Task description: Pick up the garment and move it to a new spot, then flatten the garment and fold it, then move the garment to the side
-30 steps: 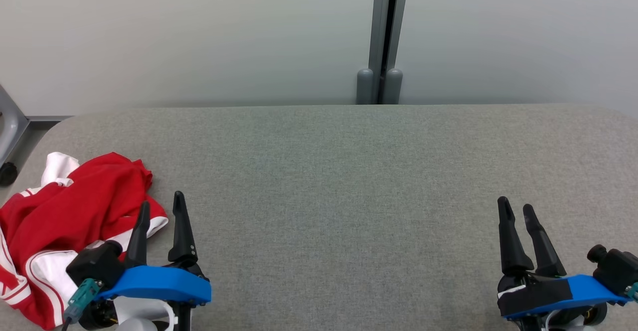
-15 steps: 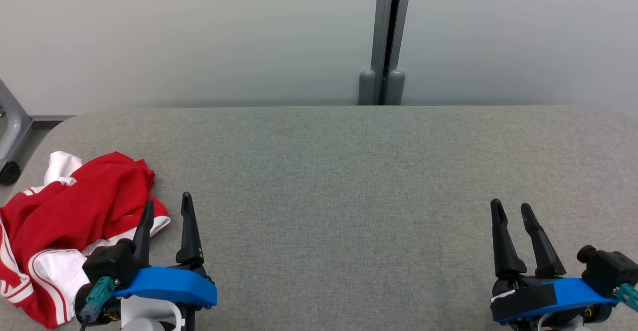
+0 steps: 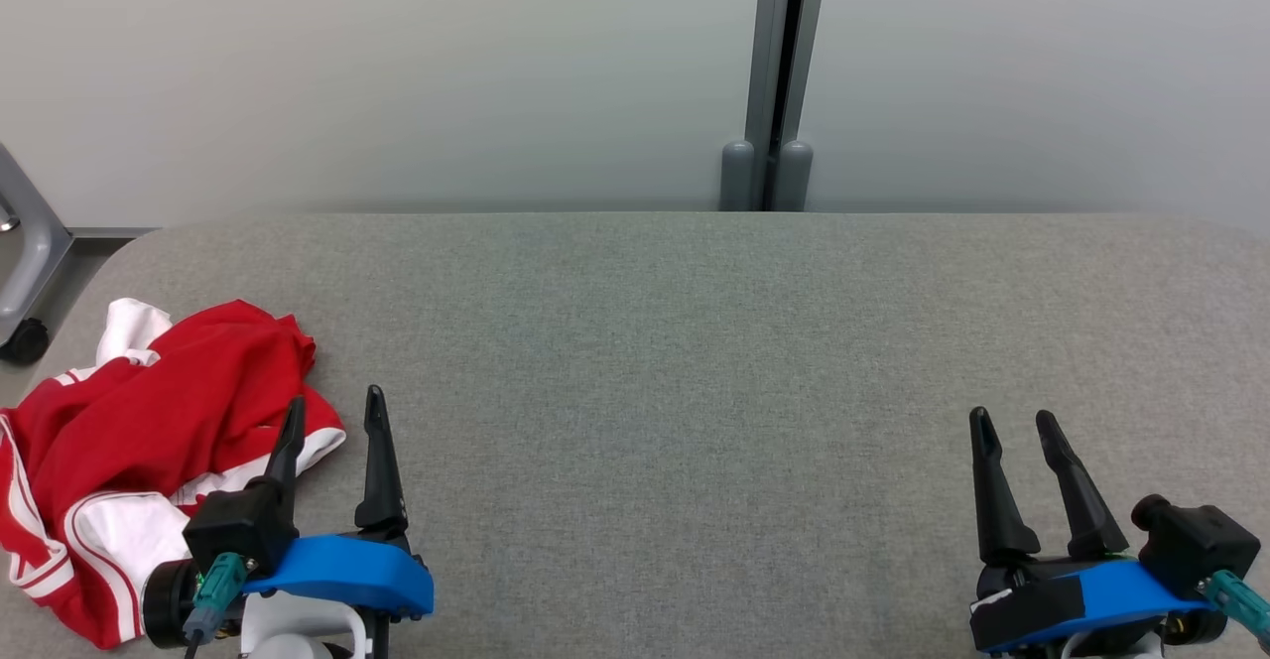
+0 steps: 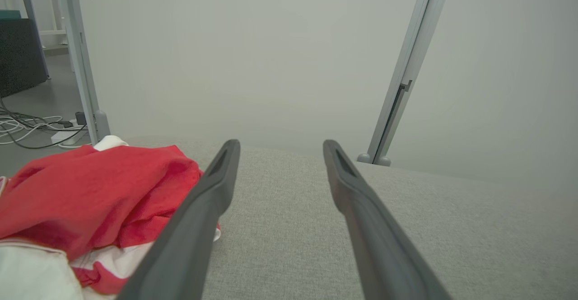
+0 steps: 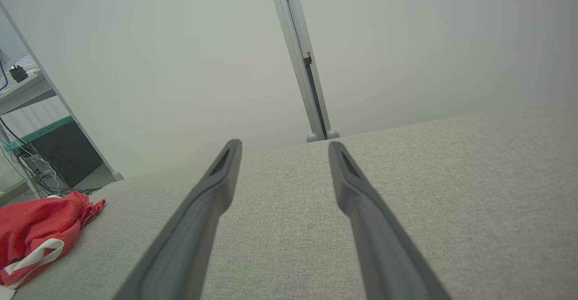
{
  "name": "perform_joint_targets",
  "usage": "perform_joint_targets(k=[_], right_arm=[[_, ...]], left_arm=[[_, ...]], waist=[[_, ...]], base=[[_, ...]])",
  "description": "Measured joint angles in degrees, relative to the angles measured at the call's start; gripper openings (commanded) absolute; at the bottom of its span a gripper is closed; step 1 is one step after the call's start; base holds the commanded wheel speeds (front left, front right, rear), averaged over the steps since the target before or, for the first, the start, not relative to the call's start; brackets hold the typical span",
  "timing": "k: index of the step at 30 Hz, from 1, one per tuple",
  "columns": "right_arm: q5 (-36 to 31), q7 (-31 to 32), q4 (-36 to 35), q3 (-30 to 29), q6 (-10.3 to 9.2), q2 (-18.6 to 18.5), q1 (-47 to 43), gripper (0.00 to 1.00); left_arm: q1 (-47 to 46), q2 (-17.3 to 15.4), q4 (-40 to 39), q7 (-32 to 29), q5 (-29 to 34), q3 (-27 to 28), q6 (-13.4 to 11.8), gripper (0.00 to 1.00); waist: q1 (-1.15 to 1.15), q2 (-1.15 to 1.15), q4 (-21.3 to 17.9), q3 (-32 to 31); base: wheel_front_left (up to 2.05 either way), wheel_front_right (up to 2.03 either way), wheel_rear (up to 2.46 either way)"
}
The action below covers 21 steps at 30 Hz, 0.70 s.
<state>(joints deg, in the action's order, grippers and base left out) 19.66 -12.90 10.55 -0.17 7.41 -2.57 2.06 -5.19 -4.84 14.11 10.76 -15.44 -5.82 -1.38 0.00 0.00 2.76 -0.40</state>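
Little has changed over the last second. The whole head view has slid a touch sideways, the post [image 3: 779, 73] and the garment alike, so that is the camera turning and not the things moving. The red and white garment [image 3: 149, 421] lies where it did, crumpled in a heap on the left end of the grey counter [image 3: 675, 361]. It is not lifted, flattened or folded.

The left end effector [image 3: 334, 398] has turned slightly and holds just beside the garment's right hem. Its 2 fingers are spread fairly wide with nothing between them. The finger nearer the garment crosses in front of the white hem, and I cannot tell whether it touches the cloth. The right end effector [image 3: 1012, 415] sits well apart from the garment, far to its right, and has drifted a little toward it. Its 2 fingers are spread just as wide, also empty.

For the task this means step 1 has not begun, since there is no grip on the garment. The likely next move is for the left arm to reach onto the heap and close on a fold.
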Motion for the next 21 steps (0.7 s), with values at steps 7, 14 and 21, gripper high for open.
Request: perform_joint_targets(k=[7, 14, 21], right_arm=[[-3.0, -0.55, 0.64, -0.07, 0.0, -0.03, 0.01, 1.0], [-5.52, -0.78, 0.87, -0.19, 0.0, -0.07, 0.01, 1.0], [-7.62, -0.77, 1.16, -0.33, 0.01, -0.1, 0.01, 1.0]], left_arm=[[0.01, -0.29, 0.03, 0.07, 2.14, -0.23, -0.63, 1.0], [0.03, -0.41, 0.01, -1.09, 3.61, -0.58, -0.85, 1.0], [0.14, -0.45, 0.0, -1.7, 5.24, -0.85, -1.47, 1.0]], waist=[[0.0, 0.0, 0.18, -0.12], [0.0, 0.0, 0.45, -0.18], [0.0, 0.0, 0.63, -0.38]], base=[[0.0, 0.0, 0.0], [0.0, 0.0, 0.0], [0.0, 0.0, 0.0]])
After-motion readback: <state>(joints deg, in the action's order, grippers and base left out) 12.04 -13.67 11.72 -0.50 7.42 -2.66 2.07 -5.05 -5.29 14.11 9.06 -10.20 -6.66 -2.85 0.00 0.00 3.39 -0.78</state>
